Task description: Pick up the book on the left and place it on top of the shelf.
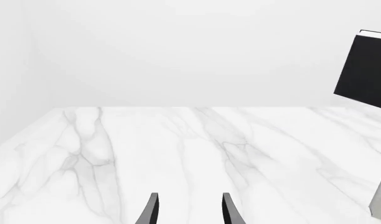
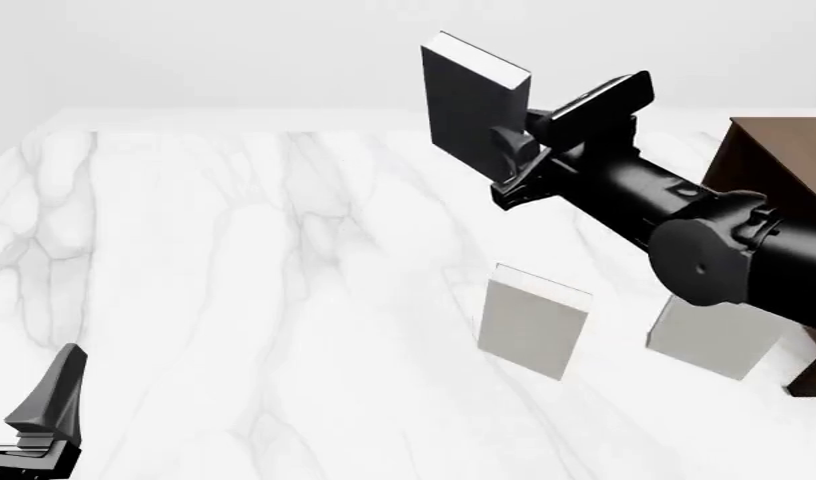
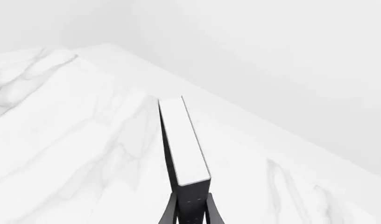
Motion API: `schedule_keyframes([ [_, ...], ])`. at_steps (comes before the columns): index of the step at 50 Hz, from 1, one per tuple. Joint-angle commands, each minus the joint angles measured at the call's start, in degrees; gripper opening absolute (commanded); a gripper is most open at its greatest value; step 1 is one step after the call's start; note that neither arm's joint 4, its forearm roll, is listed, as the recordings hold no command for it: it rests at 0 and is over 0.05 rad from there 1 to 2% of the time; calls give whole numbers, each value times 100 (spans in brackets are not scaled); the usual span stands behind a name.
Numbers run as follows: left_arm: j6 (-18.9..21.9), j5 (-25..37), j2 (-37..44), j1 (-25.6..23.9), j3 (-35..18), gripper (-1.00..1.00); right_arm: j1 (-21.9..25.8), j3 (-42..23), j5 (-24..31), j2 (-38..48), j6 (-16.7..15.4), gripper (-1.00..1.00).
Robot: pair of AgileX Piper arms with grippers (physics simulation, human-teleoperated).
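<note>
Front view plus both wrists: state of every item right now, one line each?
book: lifted off the table, upright, clamped by the right gripper
right gripper: shut on the book's lower edge
left gripper: open, holding nothing, low over the table
two light grey books: standing on the table, apart from each other
shelf: on the table at the right, top only partly in view

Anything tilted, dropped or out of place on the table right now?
Nothing looks wrong. The dark book is off the table, clamped in the right gripper, as expected mid-carry. Both light grey books stand upright near the shelf. The left gripper is open over bare marble.
</note>
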Motion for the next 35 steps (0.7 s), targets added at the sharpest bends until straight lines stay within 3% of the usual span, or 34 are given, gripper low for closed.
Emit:
schedule_keyframes([
  [1, 0, 0, 0, 0, 0, 100, -286, 113, 100, -402, -184, -100],
  [10, 0, 0, 0, 0, 0, 100, -762, 125, 360, -738, -601, -100],
  [35, 0, 0, 0, 0, 0, 100, -1754, 350, 705, -1509, -1299, -100],
])
